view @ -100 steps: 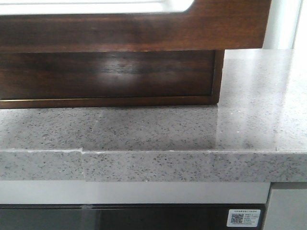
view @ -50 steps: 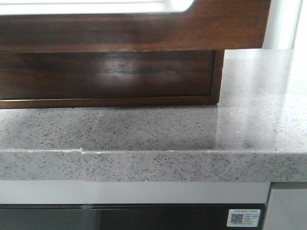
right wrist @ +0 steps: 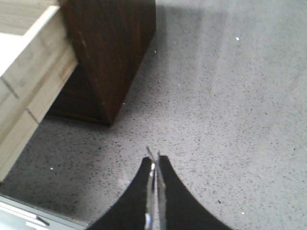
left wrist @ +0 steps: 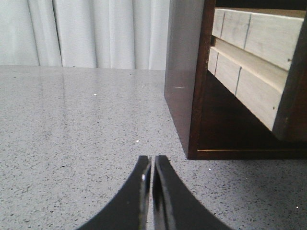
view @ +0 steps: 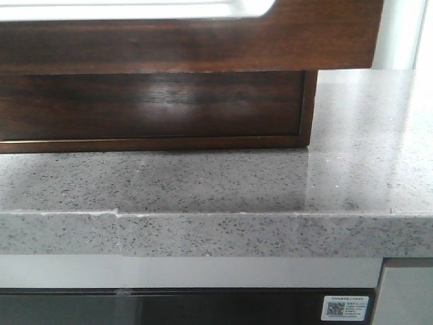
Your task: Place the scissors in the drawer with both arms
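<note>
Frontally, drawer [view: 189,40] pulled out, long axis left-right; left gripper [left wrist: 152,165], right gripper [right wrist: 155,160] pressed together, empty.

Pulled-out drawer [view: 203,40] overhangs the countertop [view: 352,135], open upward.

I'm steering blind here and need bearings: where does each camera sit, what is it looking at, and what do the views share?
Front: low and forward, at the drawer pulled out over the countertop; no arm shows.
Left wrist: on the left arm, over the left gripper, shut, facing the wooden cabinet.
Right wrist: on the right arm, looking down past the right gripper, shut.
Shared: cabinet and countertop.
</note>
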Robot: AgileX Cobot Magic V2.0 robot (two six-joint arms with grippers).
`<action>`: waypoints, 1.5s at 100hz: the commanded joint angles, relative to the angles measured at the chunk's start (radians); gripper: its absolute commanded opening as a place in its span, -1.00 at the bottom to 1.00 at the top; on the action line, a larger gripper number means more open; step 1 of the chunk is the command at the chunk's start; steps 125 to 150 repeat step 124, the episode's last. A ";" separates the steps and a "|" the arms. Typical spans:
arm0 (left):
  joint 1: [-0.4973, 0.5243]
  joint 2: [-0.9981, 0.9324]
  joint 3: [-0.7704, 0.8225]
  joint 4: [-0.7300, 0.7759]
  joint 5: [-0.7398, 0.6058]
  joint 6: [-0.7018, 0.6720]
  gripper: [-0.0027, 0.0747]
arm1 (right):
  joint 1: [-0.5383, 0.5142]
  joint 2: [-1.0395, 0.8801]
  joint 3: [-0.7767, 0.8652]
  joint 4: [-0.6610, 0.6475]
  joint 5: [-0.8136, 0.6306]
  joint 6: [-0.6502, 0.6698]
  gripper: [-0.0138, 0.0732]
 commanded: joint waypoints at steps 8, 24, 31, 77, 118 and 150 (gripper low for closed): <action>0.001 -0.030 0.034 0.001 -0.080 -0.011 -0.98 | -0.002 -0.191 0.159 0.003 -0.268 -0.005 -0.84; 0.001 -0.030 0.034 0.001 -0.080 -0.011 -0.98 | -0.002 -0.435 0.444 0.016 -0.484 -0.005 -0.84; 0.001 -0.030 0.034 0.001 -0.080 -0.011 -0.98 | -0.002 -0.525 0.525 0.016 -0.522 -0.005 -0.84; 0.001 -0.030 0.034 0.001 -0.080 -0.011 -0.98 | -0.002 -0.642 0.721 -0.414 -0.723 0.441 -0.84; 0.001 -0.030 0.034 0.001 -0.080 -0.011 -0.98 | -0.002 -0.642 0.721 -0.413 -0.721 0.441 -0.84; 0.001 -0.030 0.034 0.001 -0.080 -0.011 -0.98 | -0.002 -0.642 0.721 -0.413 -0.721 0.441 -0.84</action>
